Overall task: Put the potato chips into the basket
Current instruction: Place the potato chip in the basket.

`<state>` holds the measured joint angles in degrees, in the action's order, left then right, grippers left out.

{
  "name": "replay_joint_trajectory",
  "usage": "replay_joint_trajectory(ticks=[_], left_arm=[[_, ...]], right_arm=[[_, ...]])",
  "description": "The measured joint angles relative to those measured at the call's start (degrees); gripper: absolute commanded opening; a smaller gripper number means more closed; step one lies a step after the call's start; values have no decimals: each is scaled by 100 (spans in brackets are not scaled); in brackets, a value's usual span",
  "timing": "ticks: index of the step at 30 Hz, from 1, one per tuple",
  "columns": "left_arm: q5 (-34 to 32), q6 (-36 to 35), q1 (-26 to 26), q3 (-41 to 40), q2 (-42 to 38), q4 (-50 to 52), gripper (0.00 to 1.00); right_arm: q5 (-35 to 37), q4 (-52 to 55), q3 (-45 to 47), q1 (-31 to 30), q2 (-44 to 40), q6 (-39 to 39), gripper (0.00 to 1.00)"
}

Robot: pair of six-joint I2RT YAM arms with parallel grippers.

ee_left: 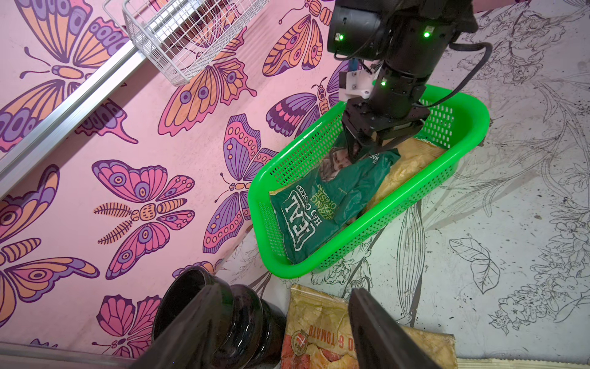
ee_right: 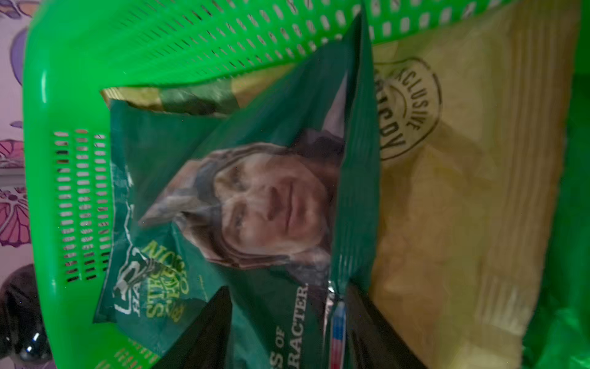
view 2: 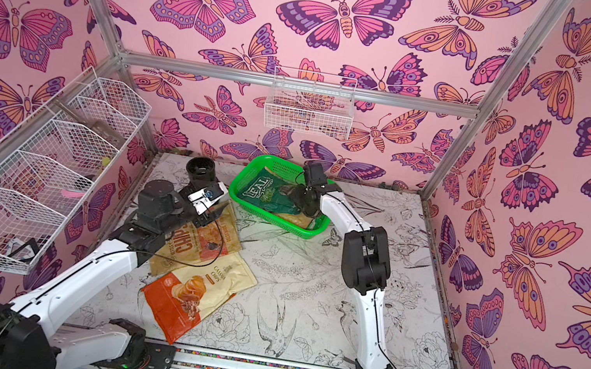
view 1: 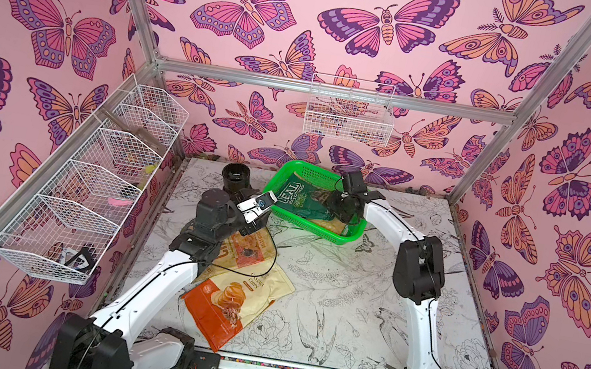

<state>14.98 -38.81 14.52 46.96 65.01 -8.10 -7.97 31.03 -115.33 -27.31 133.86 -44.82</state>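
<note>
Right gripper: jaws stood parted astride dark green bag, which lay in green basket atop tan bag. Left gripper: jaws gaped, tomato bag just ahead, ungripped.

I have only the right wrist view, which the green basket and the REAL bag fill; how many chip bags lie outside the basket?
Observer: Two lie on the table in both top views: the Cassava Chips bag and a tan-orange bag.
Operator: Do they touch each other?
Observer: Yes, their ends overlap.
Operator: Where is the left gripper?
Observer: The left gripper hangs open over the tan-orange bag's far end, just short of the basket.
</note>
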Motion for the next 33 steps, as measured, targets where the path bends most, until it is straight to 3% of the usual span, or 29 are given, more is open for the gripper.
replay_joint_trajectory(ticks=[5,10,14,17,24,29,33], left_arm=[[0,0,0,0,0,2,70],[2,0,0,0,0,2,70],[2,0,0,-2,0,2,70],[4,2,0,-2,0,2,70],[22,2,0,-2,0,2,70],[22,0,0,-7,0,2,72],[20,2,0,-9,0,2,78]], right_arm=[[94,859,-339,48,4,621,60],[632,1453,-1641,-162,205,1276,56],[723,1010,-2544,-398,509,1655,51],[629,378,-2745,-479,870,1755,58],[376,-212,-2951,-424,2240,1840,60],[229,-280,-2949,-391,2229,1792,64],[164,-234,-2944,-385,2164,1768,66]])
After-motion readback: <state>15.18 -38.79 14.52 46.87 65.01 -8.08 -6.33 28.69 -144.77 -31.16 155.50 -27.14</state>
